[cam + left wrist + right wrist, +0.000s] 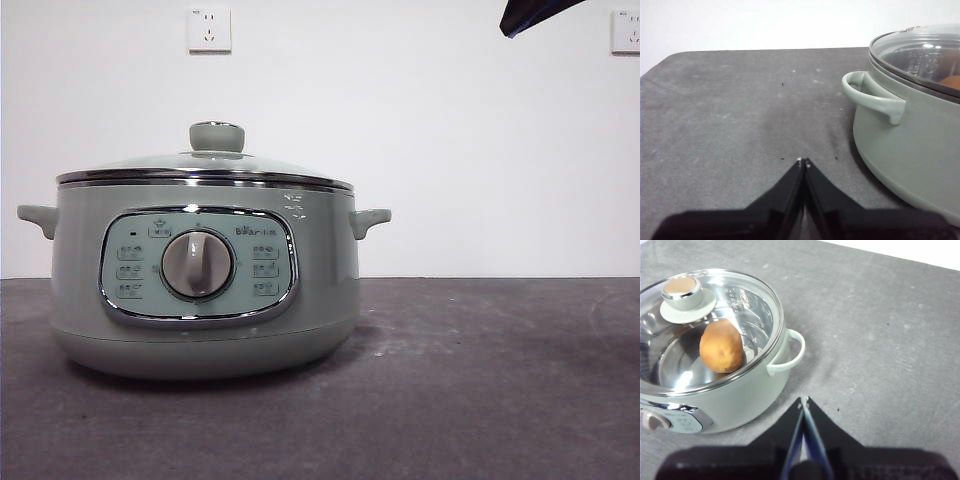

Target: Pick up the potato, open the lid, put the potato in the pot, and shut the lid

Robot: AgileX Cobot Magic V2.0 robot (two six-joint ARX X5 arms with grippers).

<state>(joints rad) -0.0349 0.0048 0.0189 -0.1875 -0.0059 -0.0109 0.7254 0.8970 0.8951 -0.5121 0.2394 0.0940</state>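
— Sage-green, that was what filled the left half of your front view: the pot [205, 300] stood on the dark grey table [480, 400], its chrome-framed control panel [197, 266] and grey dial [197, 264] facing the camera. Did you catch where the lid was?

— You had the lid [205, 166] seated on the pot's rim, glass dome down flat, knob [217, 136] upright at centre. In your right wrist view the lid [705, 330] sat in the upper left of the frame, closed over the pot [715, 390].

— And the potato?

— You could see the potato [721, 346] through the glass, lying inside on the shiny pot floor, left of centre in that frame. In your left wrist view only an orange sliver of the potato [951, 81] showed at the right edge, under the lid [915, 52].

— What of your grippers?

— Your left gripper [802, 162] was clenched on nothing, jaw tips touching at lower centre of its frame, apart from the pot [910, 145] and its side handle [872, 95] to the right. Your right gripper [803, 401] was likewise clenched and empty, tips together at lower centre, near the pot's other side handle [787, 352] but not touching it.

— Anything else up front?

— You had one black arm tip [535, 14] at the upper right corner, and two white wall sockets, one [209, 30] above the pot and one [626, 30] at the right edge. Which arm that tip belonged to, you could not tell.
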